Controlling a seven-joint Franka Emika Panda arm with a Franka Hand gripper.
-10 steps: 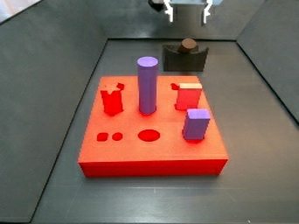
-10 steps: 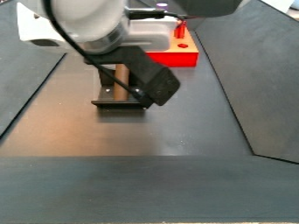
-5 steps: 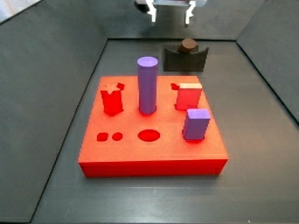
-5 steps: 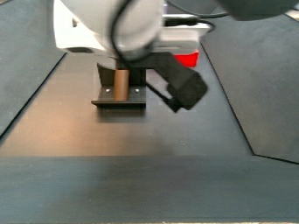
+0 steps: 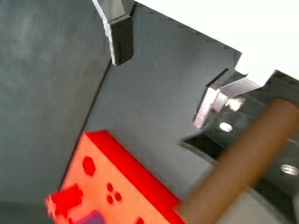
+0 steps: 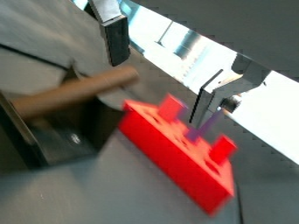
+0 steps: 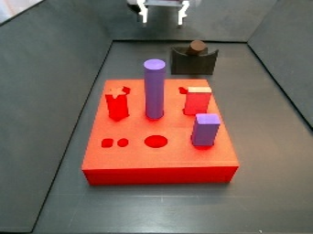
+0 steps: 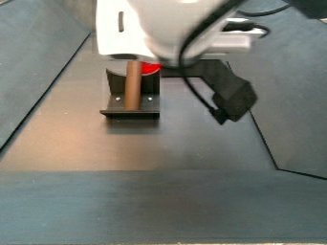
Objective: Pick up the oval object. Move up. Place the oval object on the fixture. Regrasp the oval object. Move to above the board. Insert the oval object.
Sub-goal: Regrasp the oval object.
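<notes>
The oval object (image 7: 193, 46), a slim brown rod, rests in the notch of the dark fixture (image 7: 193, 63) behind the board (image 7: 159, 146). The same rod (image 8: 132, 83) is also seen on the fixture (image 8: 130, 107). My gripper (image 7: 164, 15) hangs high, up and to the left of the fixture, open and holding nothing. Both wrist views show the fingers spread, with the gripper (image 5: 163, 74) and the gripper (image 6: 162, 74) empty. The rod (image 5: 246, 166) and the rod (image 6: 76, 92) lie off to one side of the jaws. The red board (image 5: 111, 179) shows beside it.
A tall purple cylinder (image 7: 154, 87), a short purple block (image 7: 206, 130) and red pegs (image 7: 117, 103) stand up from the board. An oval hole (image 7: 156, 141) opens near its front edge. Sloping dark walls enclose the floor. The arm's white body (image 8: 153, 33) fills the top of a side view.
The open gripper has drifted left, away from above the fixture. The oval object stays on the fixture, untouched.
</notes>
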